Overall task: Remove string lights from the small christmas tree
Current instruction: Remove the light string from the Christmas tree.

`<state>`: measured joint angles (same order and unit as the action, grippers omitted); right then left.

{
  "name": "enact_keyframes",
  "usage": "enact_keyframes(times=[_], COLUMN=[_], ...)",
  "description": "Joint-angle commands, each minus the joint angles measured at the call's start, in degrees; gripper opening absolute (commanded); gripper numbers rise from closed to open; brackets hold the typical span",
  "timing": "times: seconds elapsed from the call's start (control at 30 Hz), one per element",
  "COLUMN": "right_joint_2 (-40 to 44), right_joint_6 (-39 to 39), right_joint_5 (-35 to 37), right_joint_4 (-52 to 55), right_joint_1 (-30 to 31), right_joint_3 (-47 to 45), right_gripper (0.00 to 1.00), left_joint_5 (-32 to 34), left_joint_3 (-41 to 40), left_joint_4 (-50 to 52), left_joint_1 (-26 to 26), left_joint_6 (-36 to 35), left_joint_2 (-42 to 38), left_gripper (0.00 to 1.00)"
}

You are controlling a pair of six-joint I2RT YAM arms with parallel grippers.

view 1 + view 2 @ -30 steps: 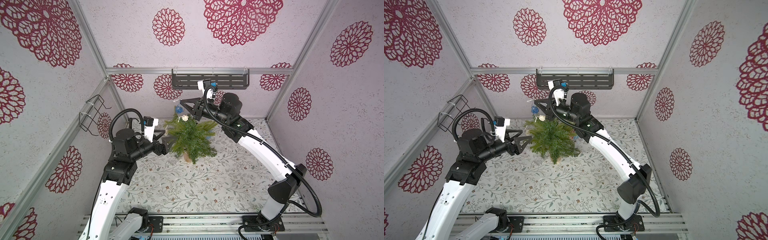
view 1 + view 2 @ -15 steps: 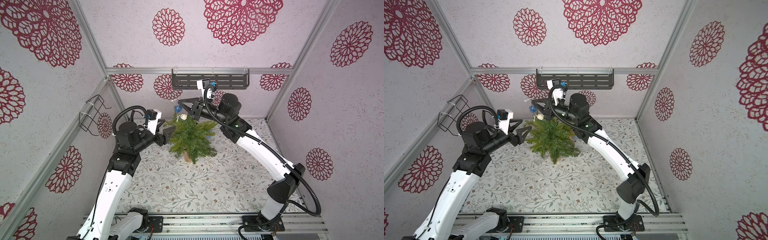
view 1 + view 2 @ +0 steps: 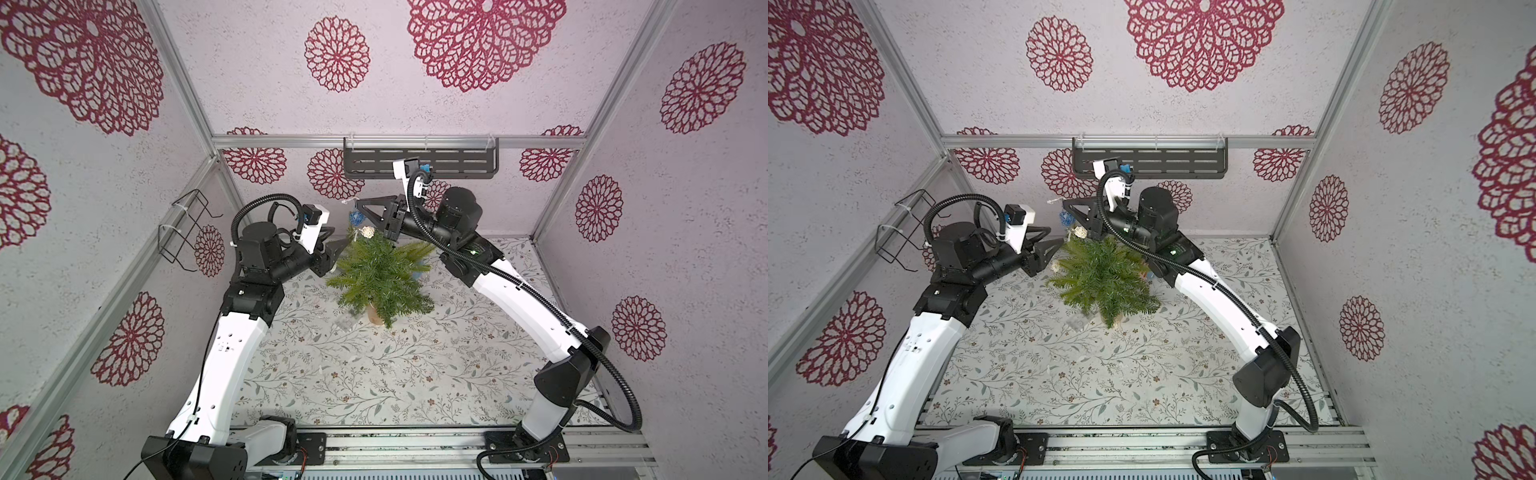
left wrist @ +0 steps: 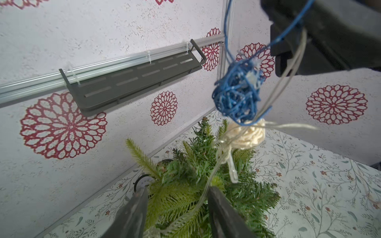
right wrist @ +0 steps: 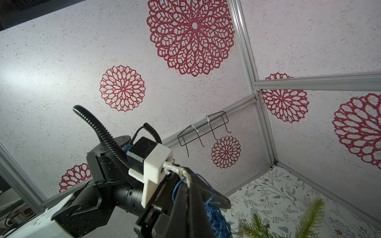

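- Two top views, progress: one tree [image 3: 380, 270] stands upright on the bench [image 3: 374, 374]. The right hand [image 3: 360, 203], pressed together on the string lights [image 3: 356, 216], holds their upper end just above the treetop. The left hand [image 3: 338, 248] is spread and sits just beside the upper branches. Removal is judged begun but far from complete.
- Both top views, count: two arms, two hands, one tree, one string. Two balls hang clear of the needles: one blue ball [image 3: 1065, 218] and one cream ball [image 3: 1077, 232]. One blurred clear patch [image 3: 347, 322] on the bench beside the trunk may be the string's end box, but it is too faint to tell.
- Left wrist view: one blue ball [image 4: 235, 99] and one cream ball [image 4: 247, 134] hang over the treetop. One clear wire [image 4: 208, 181] runs down from them into the needles. It passes between the left hand's two spread fingers [image 4: 136, 210], close to one and clamped by neither. The lower run is judged to lie among the branches, yet to be freed. Any further balls there are hidden. One shelf [image 4: 134, 82] is on the rear wall.
- Right wrist view: the right hand's two fingers meet, pinching the wire and blue strands [image 5: 186, 181], with the blue ball just beneath. A few branch tips show. One wire rack [image 5: 204, 131] hangs on the side wall.
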<state>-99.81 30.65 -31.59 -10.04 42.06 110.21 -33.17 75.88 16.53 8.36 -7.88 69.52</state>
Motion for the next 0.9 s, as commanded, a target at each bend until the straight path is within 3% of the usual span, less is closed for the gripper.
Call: enact_keyframes(times=[0.0,0.23,0.43,0.67,0.87], right_joint_2=[0.7,0.4,0.4,0.3,0.7], right_joint_6=[0.5,1.2,1.2,0.6,-1.2], right_joint_5=[-0.1,-0.3,0.0,0.4,1.0], right_joint_4=[-2.4,-2.7,-2.3,-1.5,2.6], right_joint_1=[0.3,0.4,0.4,0.4,0.4], right_joint_3=[1.0,0.9,0.9,0.7,0.5], right_gripper=[0.0,0.0,0.0,0.0,0.0], left_joint_5=[-3.6,-2.8,-2.4,-0.3,3.7], left_joint_3=[1.8,2.7,3.2,2.3,1.3], left_joint_4=[3.3,4.2,3.4,2.0,-0.4], left_joint_1=[-0.3,-1.3,-1.6,-1.9,-2.0], left_joint_6=[-4.6,-4.9,-4.2,-3.7,-2.6], left_joint_2=[0.4,2.7,3.5,2.5,1.3], left_gripper=[0.5,0.41,0.18,0.0,0.0])
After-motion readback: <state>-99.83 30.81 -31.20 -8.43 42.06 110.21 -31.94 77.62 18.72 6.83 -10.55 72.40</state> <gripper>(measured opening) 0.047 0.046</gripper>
